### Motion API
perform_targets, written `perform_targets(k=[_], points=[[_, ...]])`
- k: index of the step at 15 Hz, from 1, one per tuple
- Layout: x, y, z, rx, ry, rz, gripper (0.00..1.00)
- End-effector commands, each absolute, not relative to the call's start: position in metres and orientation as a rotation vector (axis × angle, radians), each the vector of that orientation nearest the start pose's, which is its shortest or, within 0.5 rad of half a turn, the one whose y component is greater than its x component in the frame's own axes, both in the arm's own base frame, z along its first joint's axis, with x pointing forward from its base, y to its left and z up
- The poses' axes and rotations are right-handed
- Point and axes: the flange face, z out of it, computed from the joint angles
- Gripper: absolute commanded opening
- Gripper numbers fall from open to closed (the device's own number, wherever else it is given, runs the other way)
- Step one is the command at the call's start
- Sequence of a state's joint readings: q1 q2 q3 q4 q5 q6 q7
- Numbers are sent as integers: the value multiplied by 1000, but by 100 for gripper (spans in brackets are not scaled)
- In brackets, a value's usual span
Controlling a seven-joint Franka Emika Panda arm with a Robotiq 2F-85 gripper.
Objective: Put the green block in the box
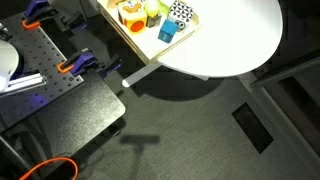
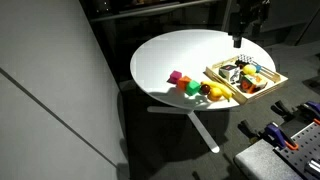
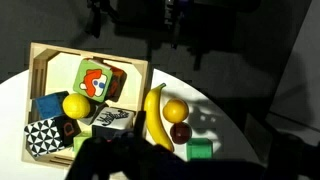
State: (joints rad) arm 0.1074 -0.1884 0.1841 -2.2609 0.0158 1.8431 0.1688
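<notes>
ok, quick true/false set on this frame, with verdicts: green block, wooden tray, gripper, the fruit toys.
1. The small emerald-green block lies in the shallow pale-wood tray. False: it lies on the round white table, outside the tray.
2. The yellow banana lies outside the tray, beside its rim. True.
3. The gripper grips the green block. False: it hangs above the table, apart from the block.
4. A yellow lemon-shaped toy sits in the tray. True.

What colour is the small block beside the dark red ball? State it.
Bright emerald green; the small block shows best in the wrist view.
</notes>
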Motion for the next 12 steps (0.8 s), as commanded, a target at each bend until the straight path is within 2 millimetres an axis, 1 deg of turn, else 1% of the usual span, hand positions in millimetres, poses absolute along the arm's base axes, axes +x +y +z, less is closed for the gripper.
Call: perform_targets(k=[1,2,5,8,12], points=[[440,135,421,-3189,-175,356,100],[440,135,421,-3189,-175,356,100],[448,134,412,-3197,-171,341,100],[460,134,397,-3200,-187,323,100],[476,140,376,-3179,-243,284,100]])
